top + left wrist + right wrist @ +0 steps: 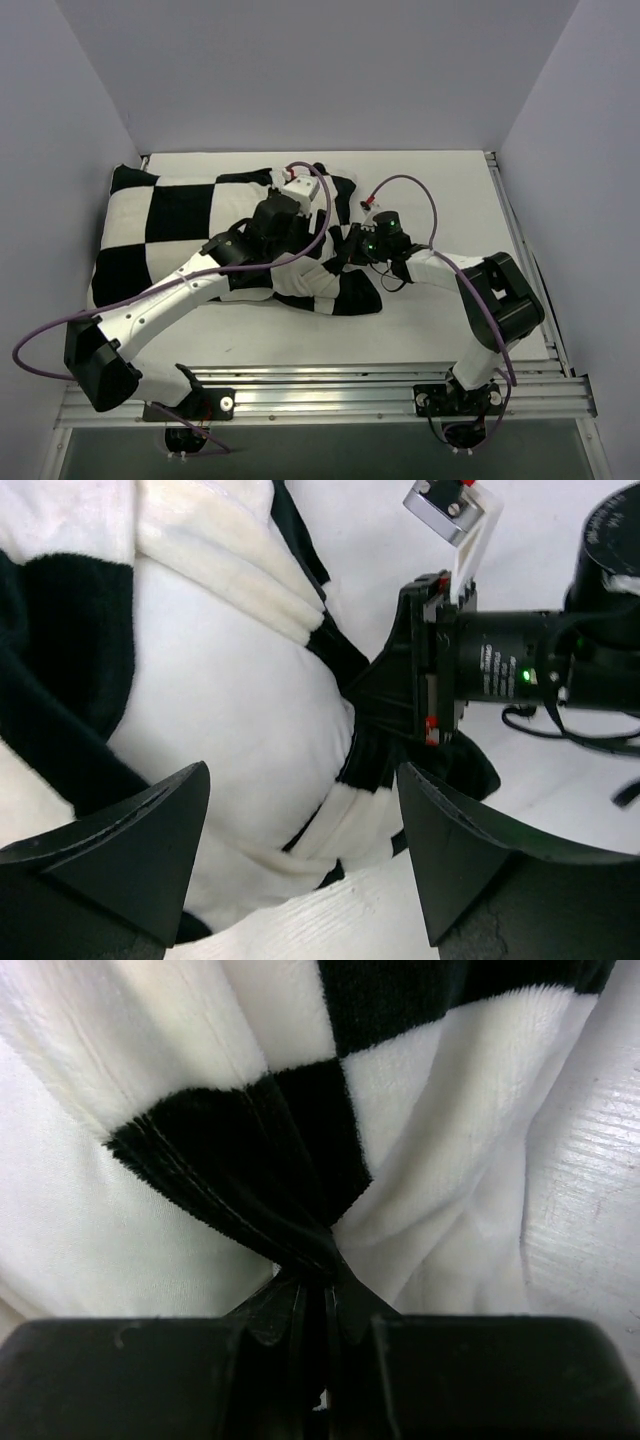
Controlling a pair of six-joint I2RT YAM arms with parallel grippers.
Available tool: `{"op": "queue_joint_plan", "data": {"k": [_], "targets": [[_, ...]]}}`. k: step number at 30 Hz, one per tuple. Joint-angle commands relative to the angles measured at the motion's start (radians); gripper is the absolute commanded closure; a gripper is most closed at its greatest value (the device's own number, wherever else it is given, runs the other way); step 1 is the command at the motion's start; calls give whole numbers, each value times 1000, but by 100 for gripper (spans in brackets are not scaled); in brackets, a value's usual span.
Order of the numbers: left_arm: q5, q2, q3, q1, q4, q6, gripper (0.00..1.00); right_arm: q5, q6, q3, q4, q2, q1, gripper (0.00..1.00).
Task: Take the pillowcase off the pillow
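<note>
The black-and-white checkered pillowcase [170, 215] lies on the table at left centre, bunched at its right end. The plain white pillow [230, 710] bulges out of the case opening there and also shows in the right wrist view [70, 1230]. My right gripper [346, 248] is shut on a black edge of the pillowcase [260, 1160], which is pinched and gathered between its jaws [322, 1285]. My left gripper [305, 850] is open and empty. It hovers over the exposed pillow end beside the right gripper [420, 680], and in the top view [284, 252] its fingers are mostly hidden under its own wrist.
The white table [430, 190] is walled at the back and both sides. A metal rail [330, 385] runs along the near edge by the arm bases. Purple cables [405, 182] loop above both arms.
</note>
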Motion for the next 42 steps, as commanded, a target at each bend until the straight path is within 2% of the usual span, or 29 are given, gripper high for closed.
{"op": "queue_joint_plan", "data": {"k": [1,4,7,15,21,24,25,26,27,28,32,36,37,40,42], "targets": [[-171,97,65,-30,-24,-129,16,32,-57,35,-77,-52,30,100],[-210,183,94,-30,-76,-268,16,69,-74,48,-109,-59,54,100],[-222,261,134,-30,-105,-326,15,118,-86,58,-133,-66,85,100],[-299,408,197,-30,-234,-396,13,187,-69,52,-129,-76,133,100],[-302,451,128,-30,-271,-466,14,240,-57,41,-140,-113,133,100],[-299,482,102,-21,-244,-479,43,244,-43,42,-155,-127,134,100],[-299,494,94,-13,-236,-482,55,242,-36,42,-161,-133,137,100],[-282,499,90,5,-210,-482,80,239,-28,41,-170,-135,139,100],[-274,497,88,16,-196,-485,92,237,-22,39,-187,-138,143,100],[-270,490,91,28,-182,-486,97,237,-3,36,-198,-142,146,100],[-265,439,132,100,-104,-511,98,219,41,0,-242,-164,159,100],[-285,379,156,166,-26,-598,98,231,61,-71,-302,-208,159,100],[-329,355,156,178,-14,-623,98,248,61,-95,-317,-216,153,100],[-404,294,114,186,78,-696,98,268,44,-128,-367,-251,140,100],[-386,264,75,194,167,-735,98,280,37,-143,-391,-271,122,100]]}}
